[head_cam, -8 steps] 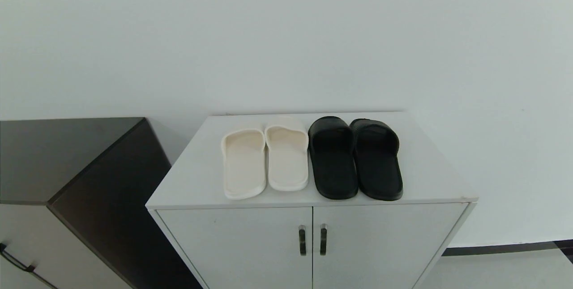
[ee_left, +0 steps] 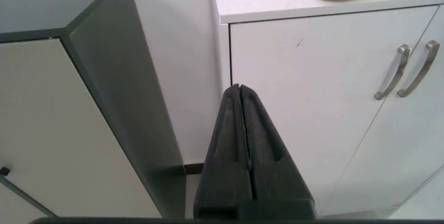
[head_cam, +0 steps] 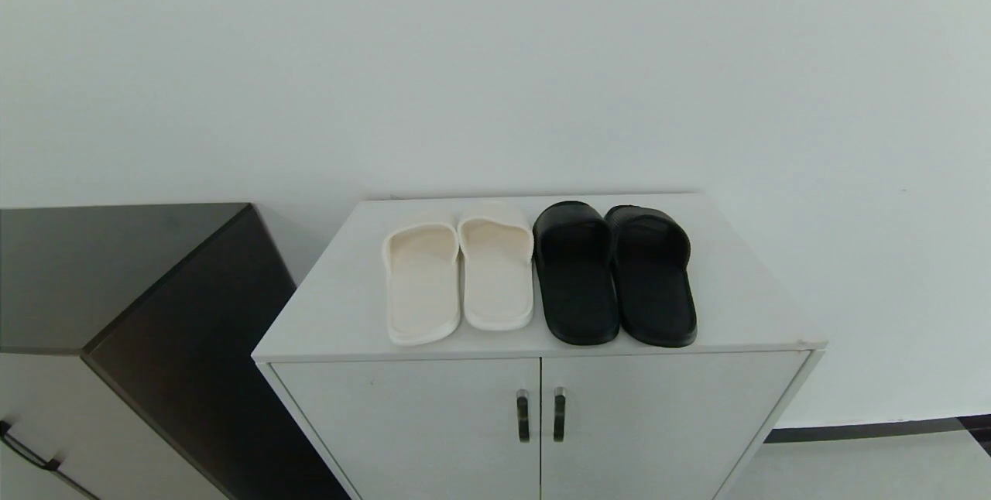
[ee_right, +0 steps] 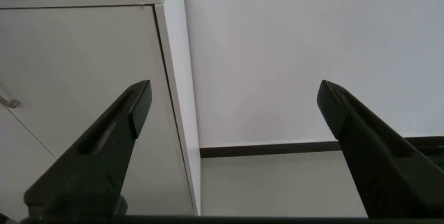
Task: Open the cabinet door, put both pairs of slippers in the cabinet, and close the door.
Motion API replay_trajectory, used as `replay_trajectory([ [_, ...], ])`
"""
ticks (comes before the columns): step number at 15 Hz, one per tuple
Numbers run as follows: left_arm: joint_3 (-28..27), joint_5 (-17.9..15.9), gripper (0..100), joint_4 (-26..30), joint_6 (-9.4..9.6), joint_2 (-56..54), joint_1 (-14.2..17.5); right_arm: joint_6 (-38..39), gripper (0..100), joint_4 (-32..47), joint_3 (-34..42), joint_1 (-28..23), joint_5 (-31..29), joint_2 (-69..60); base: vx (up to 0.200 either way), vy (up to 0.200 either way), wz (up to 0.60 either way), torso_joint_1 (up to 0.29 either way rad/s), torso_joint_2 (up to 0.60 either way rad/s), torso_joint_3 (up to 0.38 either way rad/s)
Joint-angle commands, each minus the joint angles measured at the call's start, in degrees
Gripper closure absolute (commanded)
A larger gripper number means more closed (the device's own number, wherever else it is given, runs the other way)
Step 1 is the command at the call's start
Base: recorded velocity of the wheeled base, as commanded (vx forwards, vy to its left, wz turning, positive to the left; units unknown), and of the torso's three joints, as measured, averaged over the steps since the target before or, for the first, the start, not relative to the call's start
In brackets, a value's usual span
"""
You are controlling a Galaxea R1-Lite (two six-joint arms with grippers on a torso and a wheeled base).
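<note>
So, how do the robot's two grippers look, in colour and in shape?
The left gripper has matte black fingers, broad at the base and tapering to a narrow tip, with a finely grained surface. The right gripper has the same black, wedge-shaped fingers. Their surfaces are plain, without markings.

Bright, diffuse, even light in the head view. The wall (head_cam: 495,59) dims slightly toward its corners. The white cabinet (head_cam: 341,314) casts a soft shadow at its nine o'clock.
</note>
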Motion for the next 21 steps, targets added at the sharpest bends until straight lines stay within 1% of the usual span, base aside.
replay_trajectory([
  [1, 0.0, 0.0, 100, 0.1, -0.09, 0.1, 0.0, -0.1, 0, -0.2, 0.0, 0.0, 0.0, 0.0, 0.0, 0.0, 0.0, 0.0, 0.0, 0.0],
  [9, 0.0, -0.4, 100, 0.2, 0.26, 0.8, -0.1, -2.1, 0, -0.4, -0.1, -0.4, 0.7, 0.8, 0.0, 0.0, 0.0, 0.0, 0.0, 0.0],
  [13, 0.0, -0.4, 100, 0.2, 0.26, 2.3, -0.7, -2.4, 0, -0.6, -0.1, -0.2, 1.0, 0.0, 0.0, 0.0, 0.0, 0.0, 0.0, 0.0],
  [14, 0.0, -0.4, 100, 0.2, 0.17, 3.1, -1.4, -2.3, 0, -0.7, -0.1, -0.2, 0.9, 0.0, 0.0, 0.0, 0.0, 0.0, 0.0, 0.0],
  [15, 0.0, -0.4, 100, 0.2, 0.17, 3.9, -2.1, -1.7, 0, -3.1, -5.1, 0.0, -0.5, 0.0, 0.0, 0.0, 0.0, 0.0, 0.0, 0.0],
  [16, 0.0, -0.4, 100, 0.2, 0.17, 4.0, -2.5, 2.0, 0, -0.8, -24.4, 1.2, -1.7, 3.3, 0.0, 0.0, 0.0, 0.0, 0.0, 0.0],
  [17, 0.0, -0.4, 100, 0.2, 0.17, 4.1, -2.7, 4.1, 0, 12.6, -36.6, 2.9, -1.3, 11.1, 0.0, 0.0, 0.0, 0.0, 0.0, 0.0],
  [18, 0.0, -0.4, 100, 0.2, 0.08, 4.1, -2.6, 5.7, 0, 19.4, -41.8, 6.0, -1.3, 18.6, 0.0, 0.0, 0.0, 0.0, 0.0, 0.0],
  [19, 0.0, -0.4, 100, 0.2, 0.17, 4.0, -2.6, 8.4, 0, 17.7, -41.6, 9.9, -1.4, 25.0, 0.0, 0.0, 0.0, 0.0, 0.0, 0.0],
  [21, 0.0, -0.4, 100, 0.1, 0.17, 3.9, -2.5, 9.3, 0, 8.0, -38.9, 12.1, -0.7, 38.2, 0.0, 0.0, 0.0, 0.0, 0.0, 0.0],
])
